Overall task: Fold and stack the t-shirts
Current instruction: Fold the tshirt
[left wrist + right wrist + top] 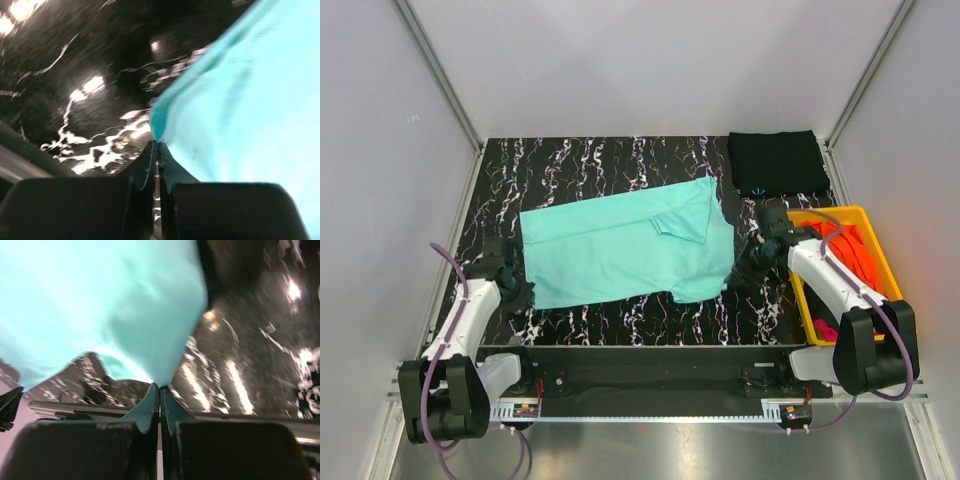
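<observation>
A light teal t-shirt (620, 245) lies spread across the middle of the black marbled table (570, 165), one sleeve folded over near its right end. My left gripper (525, 292) is shut on the shirt's near left corner (159, 131). At the right end, my right gripper (738, 272) is shut on the shirt's near right corner (162, 372), which hangs lifted off the table. A folded black t-shirt (777, 163) rests at the far right corner. Orange cloth (850, 250) and a bit of magenta cloth (826, 328) sit in the bin.
A yellow plastic bin (870, 222) stands at the table's right side, beside my right arm. White walls with metal rails close the table on three sides.
</observation>
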Tool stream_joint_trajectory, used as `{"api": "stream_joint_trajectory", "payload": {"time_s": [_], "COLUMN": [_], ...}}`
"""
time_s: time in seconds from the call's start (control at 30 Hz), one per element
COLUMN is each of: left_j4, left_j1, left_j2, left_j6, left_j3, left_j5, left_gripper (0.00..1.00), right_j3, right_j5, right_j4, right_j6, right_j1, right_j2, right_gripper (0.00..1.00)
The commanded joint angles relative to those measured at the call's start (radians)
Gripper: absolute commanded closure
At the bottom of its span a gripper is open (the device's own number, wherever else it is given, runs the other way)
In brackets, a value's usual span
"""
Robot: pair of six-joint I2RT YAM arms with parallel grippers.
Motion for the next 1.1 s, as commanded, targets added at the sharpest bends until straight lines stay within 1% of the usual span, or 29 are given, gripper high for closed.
{"api": "stream_joint_trajectory", "payload": {"time_s": [0.0, 0.03, 0.1, 0.2, 0.27, 0.3, 0.37, 0.5, 0.57, 0.7, 0.9, 1.07], "left_j4": [0.028, 0.030, 0.030, 0.038, 0.044, 0.044, 0.047, 0.054, 0.054, 0.054, 0.054, 0.056], "left_j1": [0.006, 0.006, 0.006, 0.006, 0.007, 0.007, 0.007, 0.009, 0.010, 0.016, 0.039, 0.058], "left_j2": [0.017, 0.031, 0.065, 0.150, 0.230, 0.261, 0.337, 0.451, 0.503, 0.589, 0.655, 0.710], "left_j6": [0.099, 0.116, 0.154, 0.196, 0.215, 0.223, 0.240, 0.258, 0.257, 0.260, 0.268, 0.272], "left_j3": [0.128, 0.148, 0.207, 0.288, 0.326, 0.363, 0.402, 0.510, 0.547, 0.598, 0.639, 0.664], "left_j5": [-0.001, -0.012, -0.045, -0.068, -0.075, -0.078, -0.081, -0.073, -0.073, -0.064, -0.052, -0.039], "left_gripper": [1.00, 1.00, 1.00, 1.00, 1.00, 1.00, 1.00, 1.00, 1.00, 1.00, 1.00, 1.00], "right_j3": [0.168, 0.236, 0.303, 0.451, 0.507, 0.562, 0.616, 0.764, 0.809, 0.936, 1.073, 1.142], "right_j5": [0.027, 0.015, 0.012, 0.009, -0.006, -0.020, -0.030, -0.042, -0.043, -0.068, -0.118, -0.129], "right_j4": [0.024, 0.024, 0.027, 0.028, 0.028, 0.027, 0.028, 0.025, 0.024, 0.002, -0.021, -0.042], "right_j6": [-0.074, -0.086, -0.114, -0.140, -0.150, -0.154, -0.163, -0.166, -0.169, -0.175, -0.172, -0.170], "right_j1": [0.005, 0.006, 0.006, 0.006, 0.008, 0.006, 0.006, 0.005, 0.006, 0.006, 0.006, 0.006], "right_j2": [0.069, 0.092, 0.170, 0.270, 0.319, 0.366, 0.435, 0.532, 0.584, 0.678, 0.790, 0.853], "right_gripper": [1.00, 1.00, 1.00, 1.00, 1.00, 1.00, 1.00, 1.00, 1.00, 1.00, 1.00, 1.00]}}
